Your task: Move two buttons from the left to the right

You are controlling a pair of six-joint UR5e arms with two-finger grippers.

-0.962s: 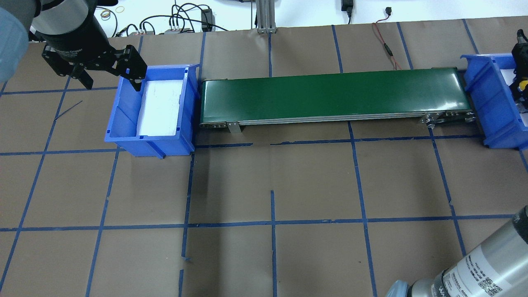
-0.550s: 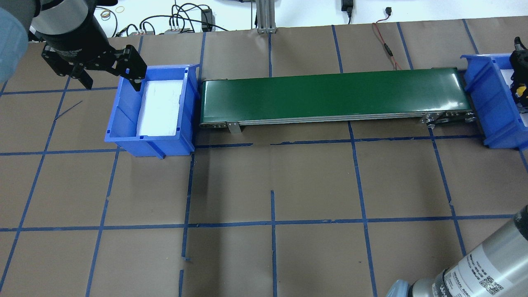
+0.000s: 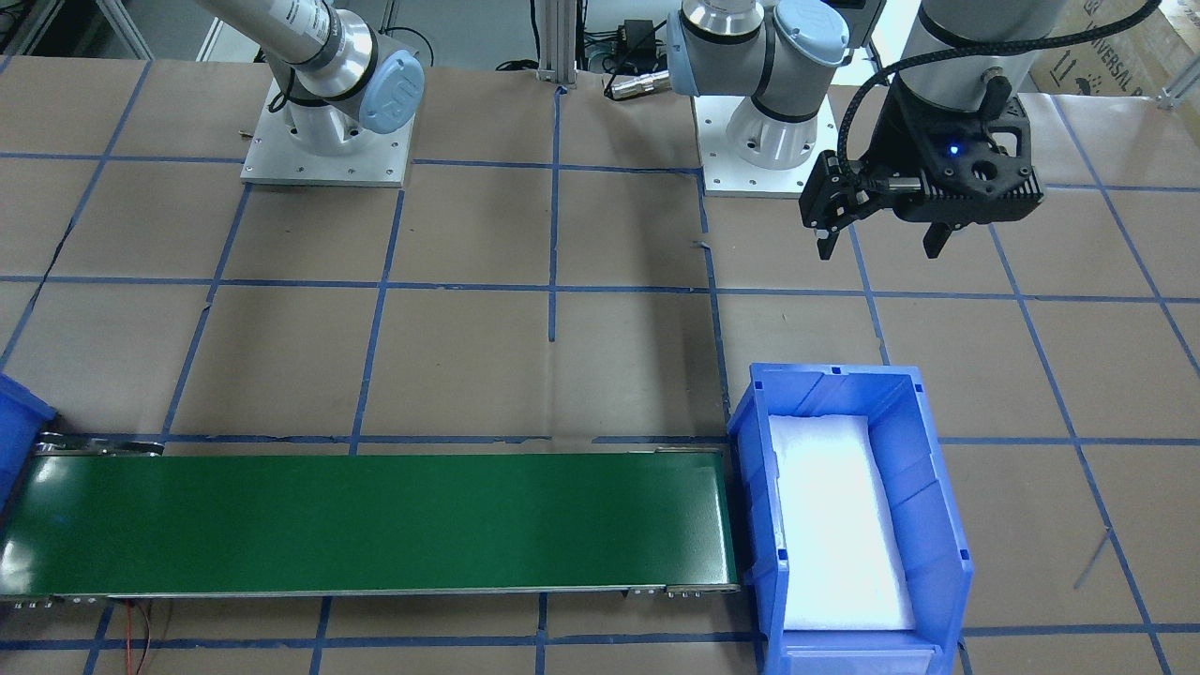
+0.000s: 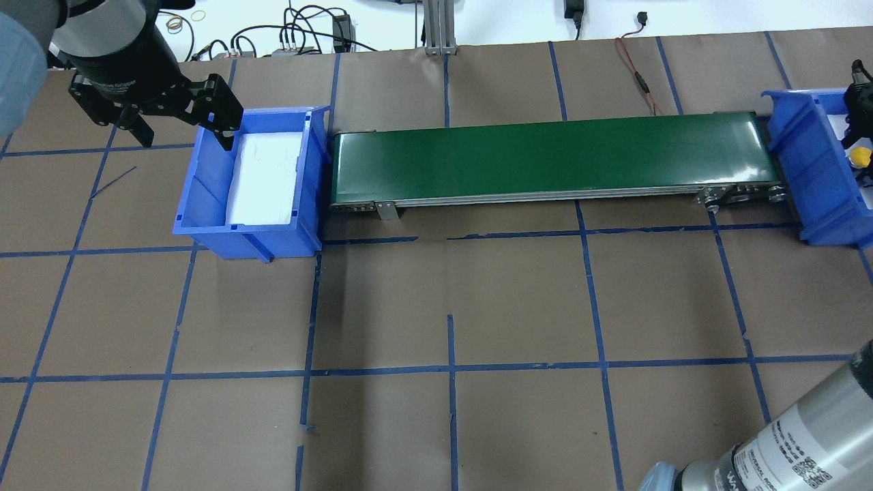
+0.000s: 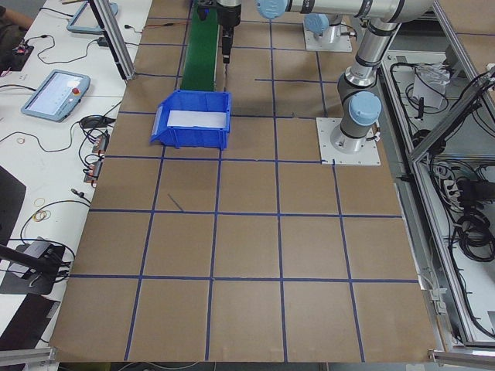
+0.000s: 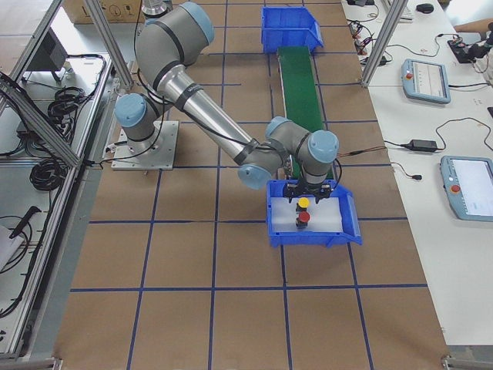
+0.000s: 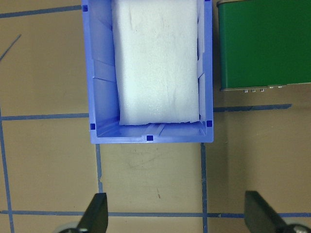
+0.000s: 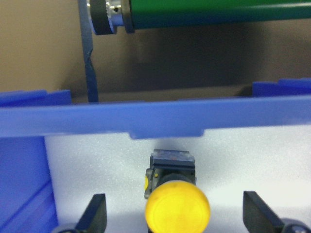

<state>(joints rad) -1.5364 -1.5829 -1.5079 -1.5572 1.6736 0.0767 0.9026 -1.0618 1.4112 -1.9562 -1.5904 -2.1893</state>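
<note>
Off the right end of the conveyor (image 4: 545, 157), the yellow button (image 8: 178, 206) stands on the foam of the blue bin (image 6: 312, 240) just beside the red button (image 6: 303, 218), inside the right claw (image 8: 176, 216), which gapes wide and apparently touches neither side of it, so both look delivered, while the left claw (image 7: 177, 216) hangs wide and empty near the conveyor's left end.

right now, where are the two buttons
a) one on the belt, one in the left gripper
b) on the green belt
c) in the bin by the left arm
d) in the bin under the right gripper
D: the exterior right view shows the yellow button and red button on the foam in the right-hand bin, below the open right gripper; the green belt and the left bin hold neither.
</note>
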